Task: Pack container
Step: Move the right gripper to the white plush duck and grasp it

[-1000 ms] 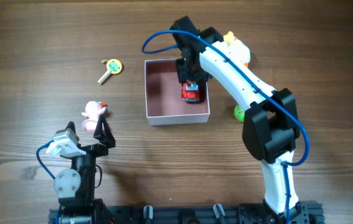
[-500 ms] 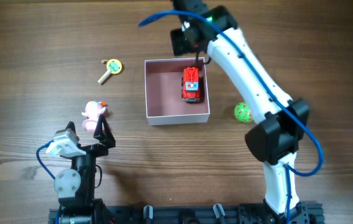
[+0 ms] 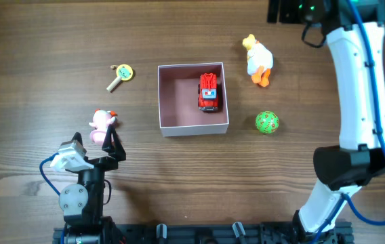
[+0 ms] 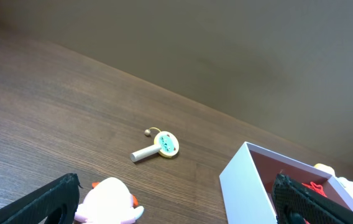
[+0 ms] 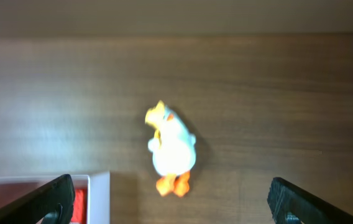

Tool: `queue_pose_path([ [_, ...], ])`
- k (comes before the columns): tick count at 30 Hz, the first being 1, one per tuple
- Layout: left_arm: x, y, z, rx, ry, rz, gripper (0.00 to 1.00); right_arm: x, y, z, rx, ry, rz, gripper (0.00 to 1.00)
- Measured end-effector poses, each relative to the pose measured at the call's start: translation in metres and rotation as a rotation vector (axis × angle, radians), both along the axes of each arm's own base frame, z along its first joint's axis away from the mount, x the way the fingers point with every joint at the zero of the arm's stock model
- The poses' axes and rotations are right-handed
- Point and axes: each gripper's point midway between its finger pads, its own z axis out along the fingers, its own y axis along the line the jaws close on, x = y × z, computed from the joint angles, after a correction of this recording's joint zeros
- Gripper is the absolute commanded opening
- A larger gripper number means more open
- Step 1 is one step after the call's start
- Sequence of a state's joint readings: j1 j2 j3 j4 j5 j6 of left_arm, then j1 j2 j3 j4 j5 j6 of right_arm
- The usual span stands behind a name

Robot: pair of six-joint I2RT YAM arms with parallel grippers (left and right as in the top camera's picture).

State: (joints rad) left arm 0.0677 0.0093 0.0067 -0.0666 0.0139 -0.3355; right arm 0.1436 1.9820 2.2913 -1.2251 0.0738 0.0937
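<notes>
**A:** How do the jaws stand?

**B:** The right gripper (image 5: pixel 170 183) is spread wide with nothing in it. Its two dark fingers sit at the lower corners of its wrist view. The left gripper (image 4: pixel 173 193) is just as wide and also empty.

**A:** What changed in the last second?

**B:** A second ago the right gripper was down inside the container (image 3: pixel 194 127), right over the red toy truck (image 3: pixel 209 92). Now it is up at the far edge of the table (image 3: pixel 43 41), beyond the duck (image 3: pixel 257 59). The truck lies alone in the container's right half, lengthwise along the wall. The arm hid the duck then; now it shows whole. The left arm has not moved.

**A:** And the container?

**B:** It is mid-table, resting flat with its pink floor up.

**A:** Do the views differ?

**B:** The right wrist looks at a slant down on the duck, with a container corner and a sliver of red at lower left. Only the overhead shows the green ball (image 3: pixel 267 122), near the container's right front corner but apart from it. The left wrist catches the pink toy (image 4: pixel 109 199) just ahead of its fingers, and the yellow disc toy (image 4: pixel 158 146) farther off.

**A:** Any writing?

**B:** The disc has green marks, too small to read.
</notes>
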Motion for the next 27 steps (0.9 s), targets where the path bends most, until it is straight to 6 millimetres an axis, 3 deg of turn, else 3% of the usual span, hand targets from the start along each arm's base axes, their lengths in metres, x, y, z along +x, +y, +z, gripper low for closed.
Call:
queue_pose_path([
  [7, 0.0, 0.0, 0.0, 0.0, 0.0, 0.0, 1.0, -0.003, 0.012, -0.081, -0.101, 0.184, 0.191, 1.0],
  [15, 0.0, 0.0, 0.0, 0.0, 0.0, 0.0, 1.0, 0.001, 0.009, -0.152, -0.136, 0.329, 0.242, 1.0],
  [20, 0.0, 0.0, 0.0, 0.0, 0.0, 0.0, 1.0, -0.001, 0.009, -0.173, -0.137, 0.38, 0.242, 0.99],
  [27, 0.0, 0.0, 0.0, 0.0, 0.0, 0.0, 1.0, 0.001, 0.013, -0.173, -0.115, 0.372, 0.244, 1.0],
])
